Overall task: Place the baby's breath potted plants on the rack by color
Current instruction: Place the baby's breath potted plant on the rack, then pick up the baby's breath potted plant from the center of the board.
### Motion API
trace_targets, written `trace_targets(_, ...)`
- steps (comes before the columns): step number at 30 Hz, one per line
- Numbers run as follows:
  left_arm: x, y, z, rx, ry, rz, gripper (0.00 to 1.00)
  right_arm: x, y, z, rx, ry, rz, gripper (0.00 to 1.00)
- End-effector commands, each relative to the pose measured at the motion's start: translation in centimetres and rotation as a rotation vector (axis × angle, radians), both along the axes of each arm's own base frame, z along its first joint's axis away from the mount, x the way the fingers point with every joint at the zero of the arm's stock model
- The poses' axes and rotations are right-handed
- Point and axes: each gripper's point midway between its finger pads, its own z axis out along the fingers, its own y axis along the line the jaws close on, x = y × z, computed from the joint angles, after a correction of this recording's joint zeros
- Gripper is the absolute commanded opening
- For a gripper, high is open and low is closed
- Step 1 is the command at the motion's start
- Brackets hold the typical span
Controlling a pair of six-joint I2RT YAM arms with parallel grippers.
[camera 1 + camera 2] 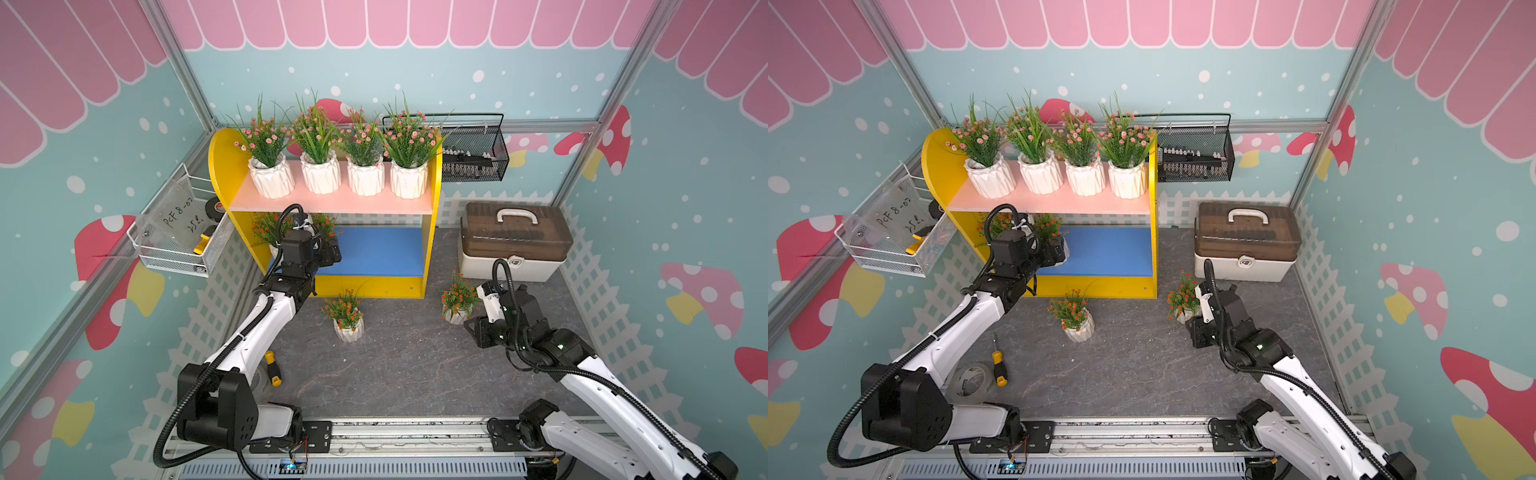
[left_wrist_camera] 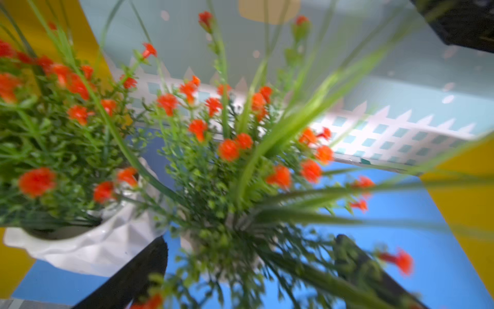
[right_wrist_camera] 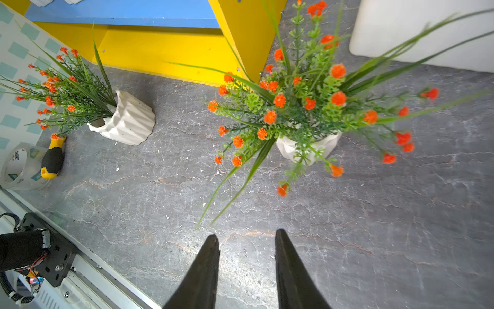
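Observation:
The rack [image 1: 222,166] has yellow sides, a pink upper board and a blue lower board. Several pink-blossomed plants [image 1: 320,172] stand in a row on the upper board. Two orange-red ones are at the left end of the blue board: one [image 2: 88,246] by the side panel, another [image 2: 227,171] beside it. My left gripper [image 2: 251,240] is open, its fingers [image 2: 149,262] standing either side of that second pot. Two more orange-red plants stand on the grey floor, one [image 1: 348,328] in front of the rack, one [image 3: 307,144] by its right corner. My right gripper [image 3: 247,240] hangs open and empty just short of the latter.
A white toolbox with a brown lid [image 1: 513,245] sits right of the rack. A black mesh basket [image 1: 473,153] and a white wire basket [image 1: 183,237] hang on the walls. A yellow-black screwdriver [image 1: 272,370] and a tape roll [image 1: 971,382] lie near the left arm's base.

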Motion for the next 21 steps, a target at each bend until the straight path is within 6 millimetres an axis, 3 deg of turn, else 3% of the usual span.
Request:
trace_targets(1, -1.9, -2.3, 0.5, -0.016, -0.002, -0.078, 0.95, 0.6, 1.6, -0.3, 0.055, 0.0, 0.037, 0.34)
trace_targets(9, -5.7, -5.9, -0.1, 0.008, 0.009, -0.165, 0.95, 1.4, 5.5, -0.1, 0.096, -0.019, 0.119, 0.34)
trace_targets(21, -10.0, -8.4, -2.4, 0.022, 0.04, -0.211, 0.95, 2.2, 12.2, -1.9, 0.091, 0.003, 0.23, 0.33)
